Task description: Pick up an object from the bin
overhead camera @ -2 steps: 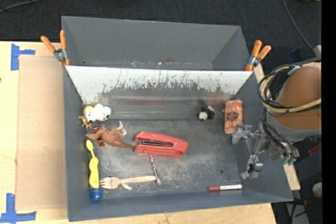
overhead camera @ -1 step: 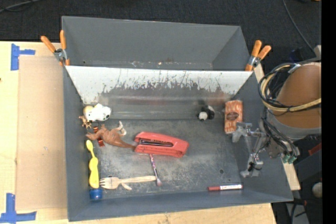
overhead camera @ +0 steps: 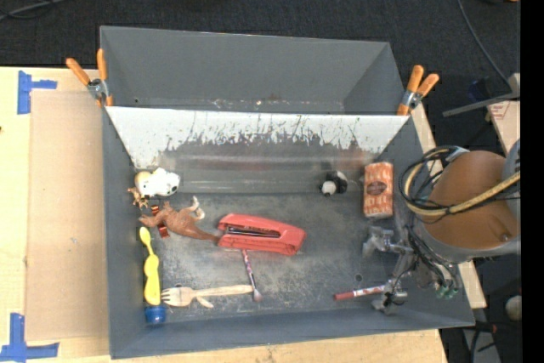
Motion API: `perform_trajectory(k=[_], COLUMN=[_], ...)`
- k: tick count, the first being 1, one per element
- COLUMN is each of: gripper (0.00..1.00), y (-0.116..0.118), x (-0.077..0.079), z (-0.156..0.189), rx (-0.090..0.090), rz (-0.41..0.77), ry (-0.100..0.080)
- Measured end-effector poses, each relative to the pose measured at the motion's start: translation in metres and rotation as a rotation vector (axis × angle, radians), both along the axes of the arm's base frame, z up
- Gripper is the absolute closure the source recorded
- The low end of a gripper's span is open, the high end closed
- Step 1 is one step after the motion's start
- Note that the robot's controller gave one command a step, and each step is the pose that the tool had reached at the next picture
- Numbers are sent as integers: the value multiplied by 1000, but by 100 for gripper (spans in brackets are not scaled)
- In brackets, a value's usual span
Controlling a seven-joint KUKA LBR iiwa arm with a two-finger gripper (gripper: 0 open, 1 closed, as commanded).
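Here the red pen (overhead camera: 357, 294) lies just beside the spread jaws, bottom right.

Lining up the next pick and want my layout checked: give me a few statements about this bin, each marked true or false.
The red stapler lies near the middle of the bin. True.
The cream fork lies by the near wall, next to the yellow toothbrush. True.
The gripper is over the toothbrush. False: it is in the near right corner, by a thin red pen.
The orange-brown packet rests on the stapler. False: it lies apart, by the right wall.
A small black-and-white toy lies just left of the packet. True.
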State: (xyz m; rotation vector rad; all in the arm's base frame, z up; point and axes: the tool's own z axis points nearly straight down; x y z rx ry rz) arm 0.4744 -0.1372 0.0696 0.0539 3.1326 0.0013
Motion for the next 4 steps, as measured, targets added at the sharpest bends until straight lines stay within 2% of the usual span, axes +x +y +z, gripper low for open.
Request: perform_trajectory(k=[1,2,3,4], gripper=[0,0,0,100], y=[-12,37,-10,41], x=[-4,-2,4,-4], z=[62,29,0,-1], rx=[-6,3,-5,3], rz=[109,75,-36,46], ry=[-6,6,-8,5])
